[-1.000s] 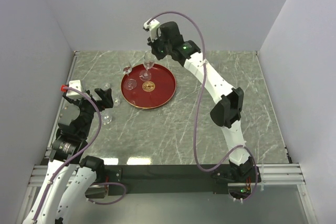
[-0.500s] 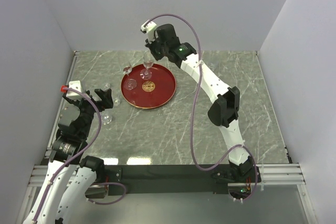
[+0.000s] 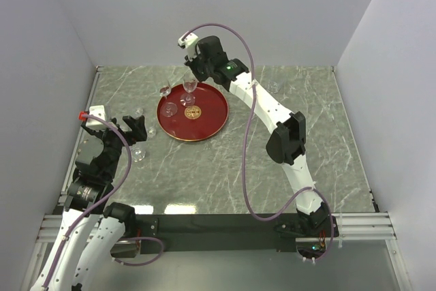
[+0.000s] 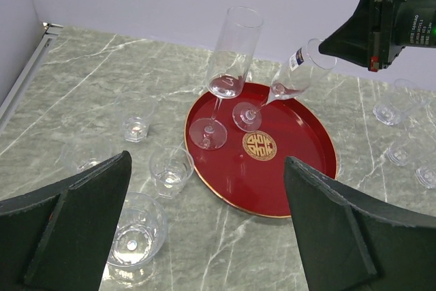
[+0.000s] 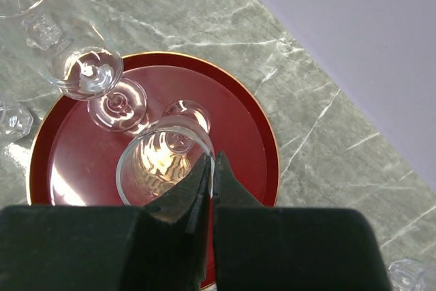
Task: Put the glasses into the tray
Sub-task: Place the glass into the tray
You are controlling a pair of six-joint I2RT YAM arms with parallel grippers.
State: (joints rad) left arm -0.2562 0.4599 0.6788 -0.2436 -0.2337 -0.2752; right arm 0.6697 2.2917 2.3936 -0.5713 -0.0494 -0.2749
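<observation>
The clear stemmed glass (image 4: 298, 73) leans over the round glossy dark-red tray (image 4: 300, 165). Its foot is low over the red surface just beyond the gold emblem (image 4: 259, 145), and whether it has fully settled flat cannot be told. The tray lies on the grey marbled bench (image 3: 306, 120) toward the far edge, left of centre. The glass is probably light, thin-walled, brittle and slick. It is also top-heavy on its slim stem, so a pinch on the rim gives little control over tilt, and the stem or the low bowl would be the steadier place to hold. The right jaws are nearly together, clamped across the rim wall, with one finger (image 5: 187, 192) outside the bowl and the other inside. Just beside the glass, toward the left edge, a tall narrow clear flute (image 4: 233, 49) stands upright on the tray. The two feet are close, so a bump looks like the main risk when the glass is released. Short clear tumblers (image 4: 169, 169) wait on the bench off the tray's left side, and a few more (image 4: 394, 105) sit toward the right edge. The left jaws are spread wide and hold nothing, near the left edge over the closest tumblers.
</observation>
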